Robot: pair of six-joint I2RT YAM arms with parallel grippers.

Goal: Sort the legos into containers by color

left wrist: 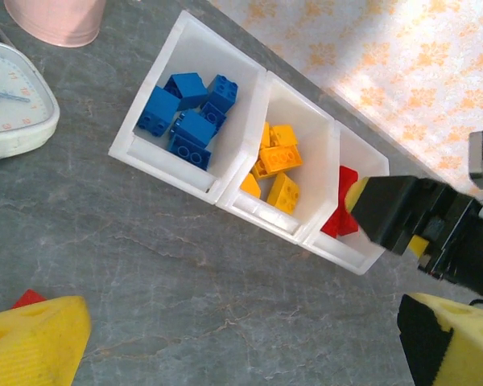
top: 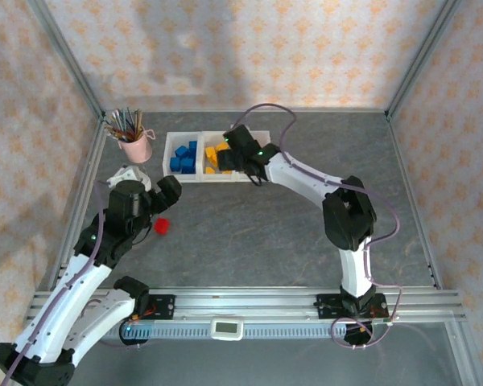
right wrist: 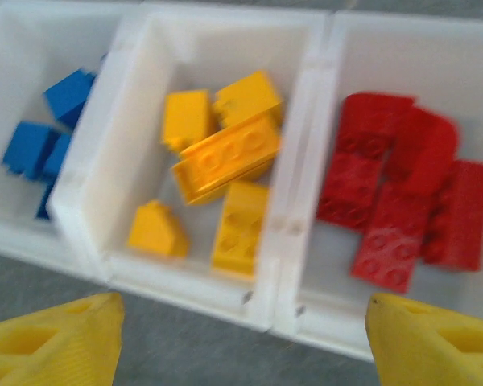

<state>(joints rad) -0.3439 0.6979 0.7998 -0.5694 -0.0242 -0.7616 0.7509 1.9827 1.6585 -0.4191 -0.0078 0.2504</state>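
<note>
Right gripper (right wrist: pixel 241 326) hovers over the containers (right wrist: pixel 294 233), jaws wide, holding nothing (red legos (right wrist: pixel 394 193) just ahead). Yellow legos (right wrist: pixel 225 161) middle bin, blue legos (right wrist: pixel 40 137) far bin. Left gripper (left wrist: pixel 241 338) gapes empty, loose red brick (top: pixel 162 226) beside it.

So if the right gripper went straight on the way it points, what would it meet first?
Probably the bins' front wall, near the divider between the yellow and red compartments; depth is unclear.
</note>
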